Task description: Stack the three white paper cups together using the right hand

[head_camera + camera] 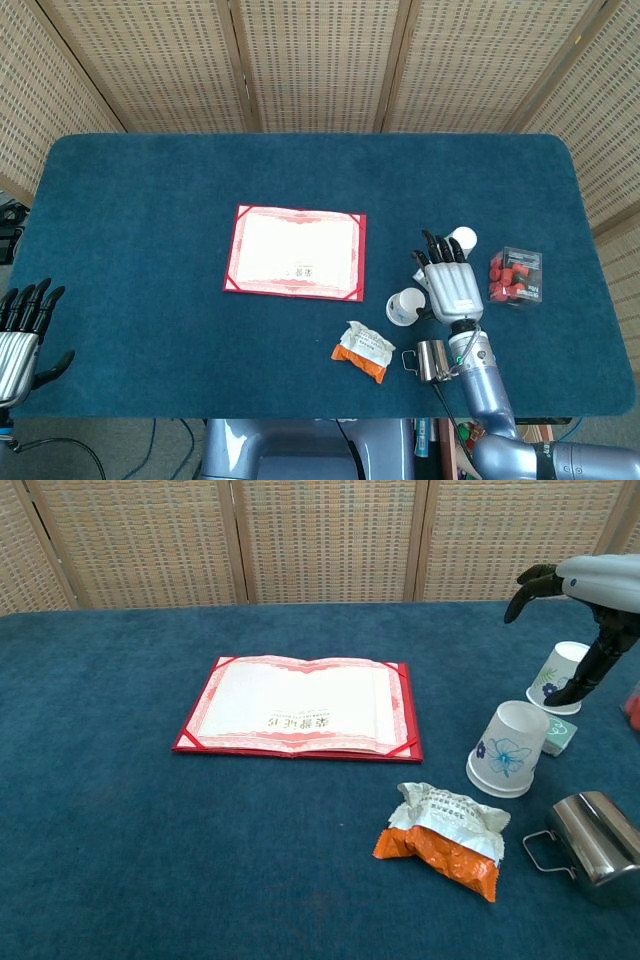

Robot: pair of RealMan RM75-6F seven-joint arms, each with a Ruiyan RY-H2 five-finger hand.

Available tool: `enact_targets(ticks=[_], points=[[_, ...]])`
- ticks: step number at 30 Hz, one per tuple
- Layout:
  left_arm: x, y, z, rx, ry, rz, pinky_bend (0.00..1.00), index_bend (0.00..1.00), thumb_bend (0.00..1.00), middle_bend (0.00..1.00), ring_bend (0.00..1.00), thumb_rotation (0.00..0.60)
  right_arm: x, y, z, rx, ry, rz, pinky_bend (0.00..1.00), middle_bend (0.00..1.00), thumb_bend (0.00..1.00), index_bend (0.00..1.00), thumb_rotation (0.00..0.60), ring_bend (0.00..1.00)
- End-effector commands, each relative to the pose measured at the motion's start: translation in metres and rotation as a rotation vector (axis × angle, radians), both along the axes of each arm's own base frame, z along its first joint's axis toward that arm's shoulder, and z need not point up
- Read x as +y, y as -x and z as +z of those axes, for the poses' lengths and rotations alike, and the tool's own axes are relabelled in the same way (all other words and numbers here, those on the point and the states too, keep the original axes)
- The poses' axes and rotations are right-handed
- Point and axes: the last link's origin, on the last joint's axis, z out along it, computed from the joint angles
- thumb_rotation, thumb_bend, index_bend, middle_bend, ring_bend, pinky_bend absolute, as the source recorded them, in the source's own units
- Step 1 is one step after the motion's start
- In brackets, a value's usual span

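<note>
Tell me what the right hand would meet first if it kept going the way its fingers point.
Probably the far paper cup: in the head view the right hand points away from the robot, its fingertips just short of that cup. Depth is unclear; the hand may pass above it.

The right hand [451, 285] has a silver-grey back and black fingers [436, 248]; its forearm [483, 379] is glossy blue-grey, with what seems a thin cable. The left hand [18, 335] matches.
</note>
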Motion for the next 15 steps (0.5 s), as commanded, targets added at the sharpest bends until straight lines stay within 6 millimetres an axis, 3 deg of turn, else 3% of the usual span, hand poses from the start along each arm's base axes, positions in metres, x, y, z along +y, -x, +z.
enact_targets(ticks=[1, 9, 15], points=[[0.0, 0.0, 0.0, 0.0, -0.002, -0.002, 0.0, 0.0, 0.26, 0.0, 0.0, 0.6, -0.005, -0.002, 0.004, 0.016, 0.009, 0.011, 0.0, 0.0, 0.11, 0.25, 0.6, 0.0], [0.003, 0.001, -0.003, 0.004, -0.003, 0.0, 0.0, 0.0, 0.26, 0.0, 0.0, 0.6, -0.039, -0.001, 0.009, 0.05, 0.05, 0.037, 0.0, 0.0, 0.11, 0.25, 0.6, 0.0], [0.006, 0.002, -0.006, 0.016, -0.003, 0.003, 0.0, 0.0, 0.26, 0.0, 0.0, 0.6, -0.072, 0.018, 0.009, 0.091, 0.071, -0.003, 0.0, 0.0, 0.11, 0.27, 0.6, 0.0]])
